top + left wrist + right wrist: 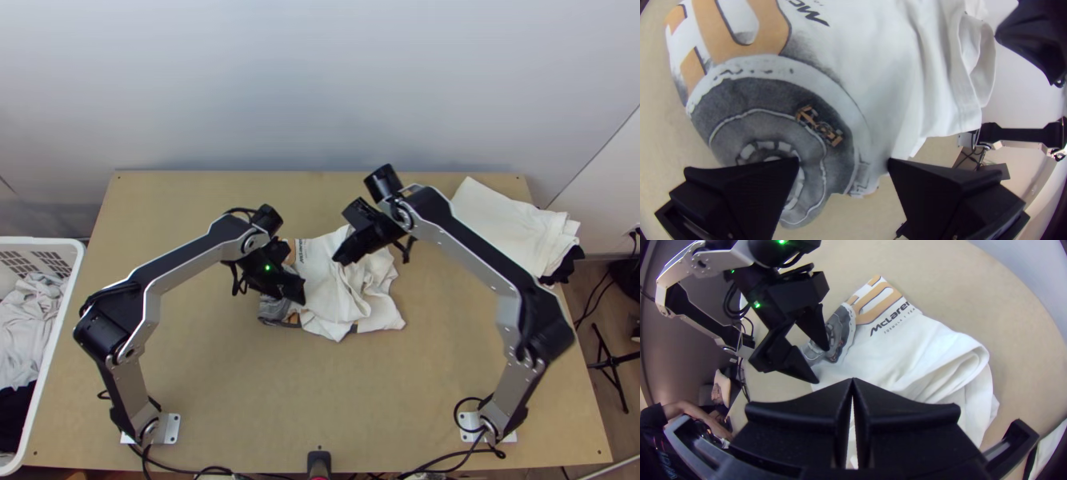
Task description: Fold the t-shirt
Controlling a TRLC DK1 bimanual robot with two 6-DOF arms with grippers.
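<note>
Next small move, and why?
I'd probably open the right gripper and lower it toward the rumpled white part of the t-shirt, to pinch and spread it before folding. That part lies bunched in loose folds, while the printed end looks flatter. The right fingers are shut above the cloth; the left gripper is already open at the printed end.

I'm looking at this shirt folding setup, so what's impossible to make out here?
- T-shirt's inner layers, top view: bunched cloth covers them.
- Cloth behind the right gripper, right wrist view: its fingers block it.
- Basket's far side, top view: cut off by the left edge.
- Dark cloth's full extent, top view: the white stack covers it.
</note>
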